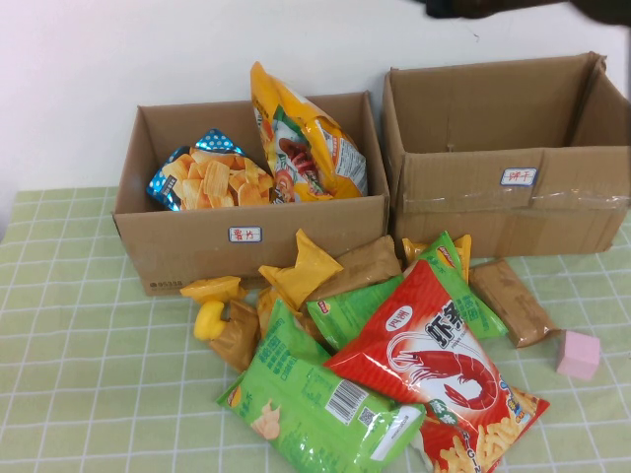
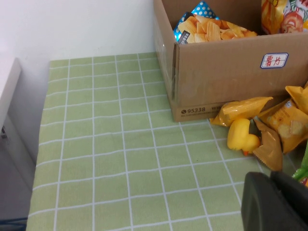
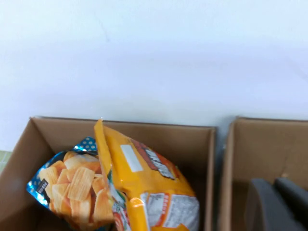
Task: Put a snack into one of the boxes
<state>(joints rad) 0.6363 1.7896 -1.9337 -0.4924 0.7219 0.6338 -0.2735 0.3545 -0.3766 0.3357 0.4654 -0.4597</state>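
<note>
Snack bags lie heaped on the green checked tablecloth (image 1: 89, 325) in front of two open cardboard boxes, and two more already stand inside the lower brown box (image 1: 197, 241) on the robot's left, the one with a small white red-lettered label (image 1: 245, 235) on its untaped front. Inside it, an orange snack bag (image 1: 306, 143) stands tilted against the right wall, its top rising above the rim, and beside it, toward the left wall, rests a blue dotted bag printed with square chips (image 1: 207, 177). The taller box (image 1: 508, 148), with clear tape across its front and its own white label, stands just to the right, and its visible interior holds nothing that can be made out. In the heap, a large red shrimp-cracker bag (image 1: 434, 360) lies at the front right, overlapping a green chip bag (image 1: 315, 404) to its left; behind them are further green, orange and brown packets, and a brown packet (image 1: 513, 301) lies apart toward the right. A yellow toy duck (image 1: 209, 320) sits at the heap's left edge, near the lower box's front, and a pink cube (image 1: 579, 355) rests alone at the far right. The right gripper (image 3: 276, 204) is raised above the boxes, over the taller box beside the wall it shares with the lower one, fingers together and holding nothing. The left gripper (image 2: 276, 202) is held well above the table, its fingers closed and empty.
</note>
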